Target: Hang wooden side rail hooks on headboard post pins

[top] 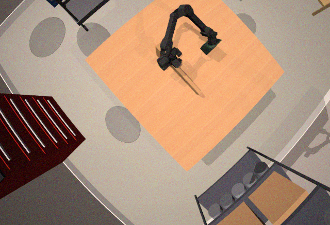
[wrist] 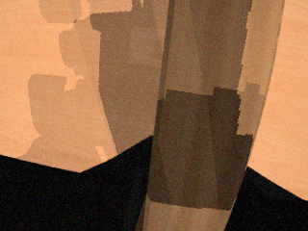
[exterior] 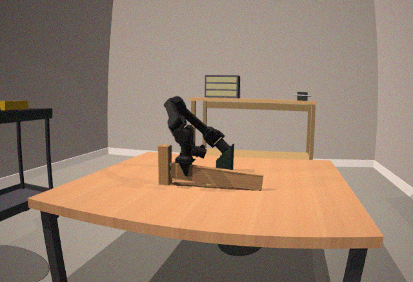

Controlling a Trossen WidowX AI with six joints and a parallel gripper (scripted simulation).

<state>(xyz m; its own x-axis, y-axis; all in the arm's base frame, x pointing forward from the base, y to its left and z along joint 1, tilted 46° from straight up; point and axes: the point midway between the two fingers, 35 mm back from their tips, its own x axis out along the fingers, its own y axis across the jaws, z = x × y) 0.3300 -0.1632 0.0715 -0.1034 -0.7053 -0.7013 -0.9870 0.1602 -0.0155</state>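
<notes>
Over on the left of the desk point(top: 186, 137) point(exterior: 213, 212), as I face it, the headboard post point(top: 158, 50) point(exterior: 164, 164) stands upright, ready to take the load of the rail. Just beside it, the end effector point(exterior: 186, 171) is clamped on the wooden side rail point(top: 187, 80) point(exterior: 226, 177) point(wrist: 202, 125) near its post end, presumably because that is where the 2 hooks need steering. From where I stand, I cannot tell whether both hooks sit on the 2 pins; the gap there is too small to read. The rail slopes down rightward, its far end low at the desk, likely so the wood bears part of its own weight. I'd want the hooks checked as seated before any release, since 1 missed pin could let that end drop.
</notes>
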